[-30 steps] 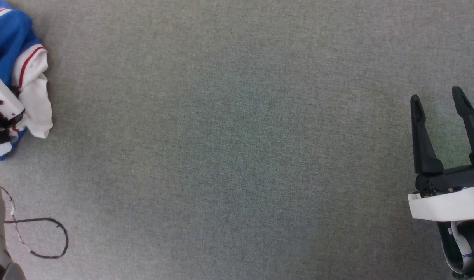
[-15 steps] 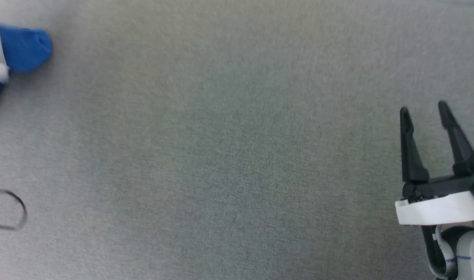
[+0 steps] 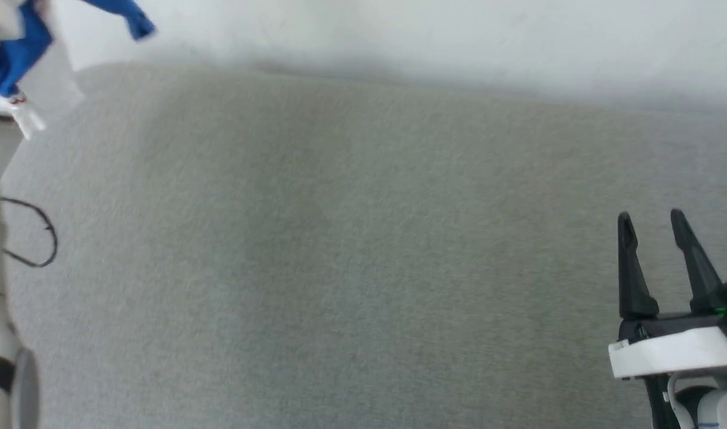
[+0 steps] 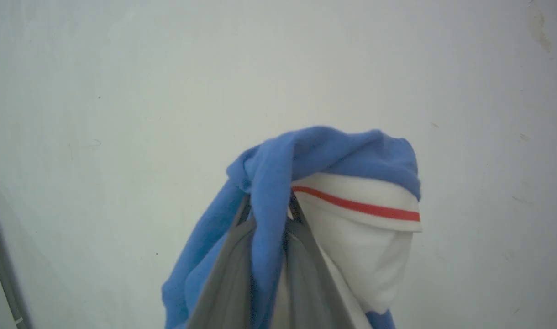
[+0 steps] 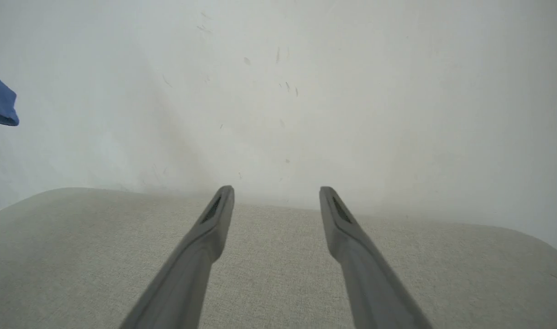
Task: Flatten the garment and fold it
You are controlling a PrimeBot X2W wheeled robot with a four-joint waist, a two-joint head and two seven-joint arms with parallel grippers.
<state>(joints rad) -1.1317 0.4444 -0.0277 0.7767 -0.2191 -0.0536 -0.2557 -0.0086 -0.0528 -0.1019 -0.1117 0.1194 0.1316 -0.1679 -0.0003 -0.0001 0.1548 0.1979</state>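
Left gripper (image 4: 269,203): closed on the garment (image 4: 342,155), which it had just lifted off the bench (image 3: 363,268).
Right gripper (image 3: 652,223): wide open, empty.
Meaning: flattening could begin.

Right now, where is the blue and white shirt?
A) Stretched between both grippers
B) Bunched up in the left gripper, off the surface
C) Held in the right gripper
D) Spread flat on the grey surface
B: in the left wrist view the garment hangs bunched around the left gripper, which is closed on it, while the right gripper is open and empty.
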